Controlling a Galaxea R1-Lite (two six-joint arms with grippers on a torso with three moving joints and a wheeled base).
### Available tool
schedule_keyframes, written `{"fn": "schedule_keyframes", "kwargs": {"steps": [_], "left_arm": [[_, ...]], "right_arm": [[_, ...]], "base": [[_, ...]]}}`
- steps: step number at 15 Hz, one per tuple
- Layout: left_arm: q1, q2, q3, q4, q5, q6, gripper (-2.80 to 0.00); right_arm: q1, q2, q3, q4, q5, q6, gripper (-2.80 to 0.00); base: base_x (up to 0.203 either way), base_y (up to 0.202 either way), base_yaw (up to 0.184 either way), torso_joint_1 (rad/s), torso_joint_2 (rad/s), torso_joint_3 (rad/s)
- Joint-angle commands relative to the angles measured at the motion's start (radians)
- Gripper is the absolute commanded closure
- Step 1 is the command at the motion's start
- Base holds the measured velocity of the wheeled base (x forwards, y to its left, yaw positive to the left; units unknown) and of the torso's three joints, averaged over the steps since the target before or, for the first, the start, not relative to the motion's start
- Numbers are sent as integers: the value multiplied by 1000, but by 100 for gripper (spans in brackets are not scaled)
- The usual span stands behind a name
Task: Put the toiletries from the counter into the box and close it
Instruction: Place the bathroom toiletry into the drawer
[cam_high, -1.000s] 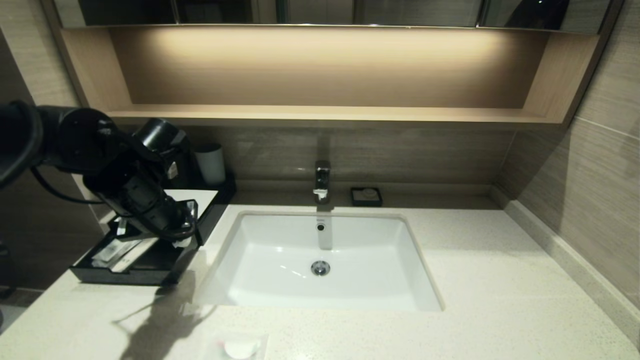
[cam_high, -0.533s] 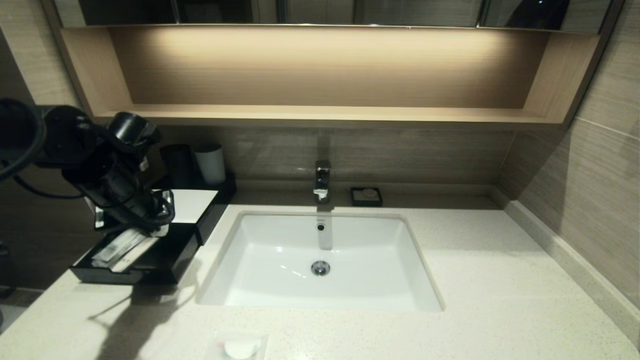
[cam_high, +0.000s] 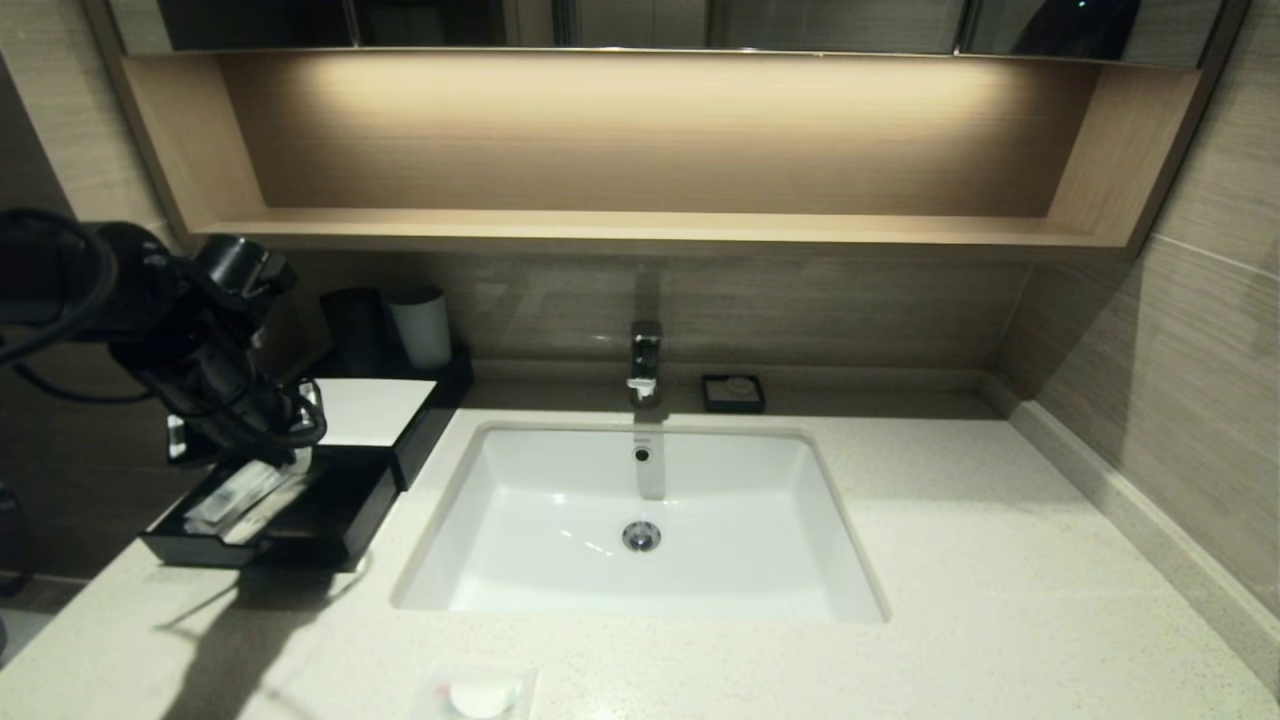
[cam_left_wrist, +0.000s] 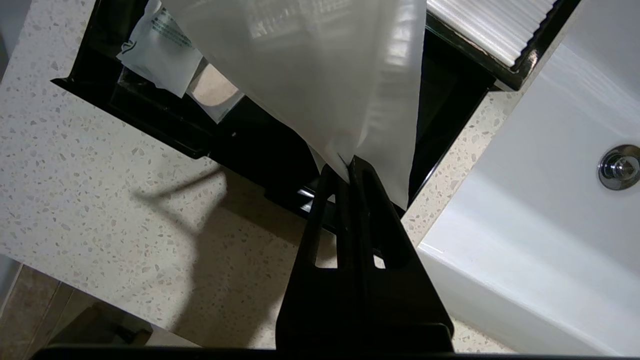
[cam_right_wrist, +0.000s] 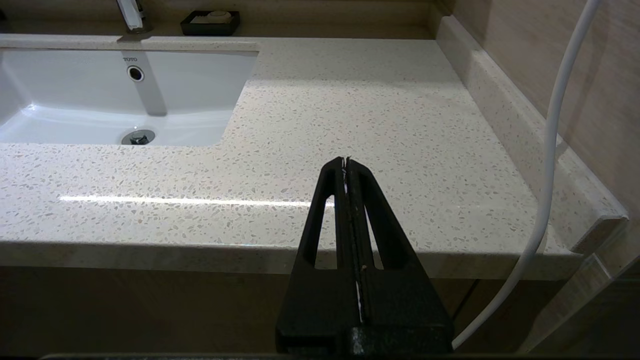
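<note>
A white packet (cam_left_wrist: 320, 75) is held pinched in the left gripper (cam_left_wrist: 348, 165) above the box (cam_high: 330, 500) drawer; release is needed next.

Black box (cam_high: 330, 510), speckled off-white counter (cam_high: 1000, 560)

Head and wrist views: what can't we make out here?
- Drawer of the box: in the head view the left gripper covers its back part; in the left wrist view the held packet hides most of the inside.
- Disc packet: cut off by the head view's bottom edge.
- Print on the packet in the drawer: too small.
- Right gripper: outside the head view.
</note>
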Motion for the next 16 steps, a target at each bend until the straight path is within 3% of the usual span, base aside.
{"fn": "schedule_keyframes", "kwargs": {"steps": [1,16], "left_arm": [[15,31,-1,-6,1,-3,0],[49,139,4,-34,-6,-12,0]], "right_arm": [[0,0,2,0,0,0,0],[0,0,2,0,0,1,0]], "base": [[0,0,0,0,0,0],[0,0,0,0,0,0]]}}
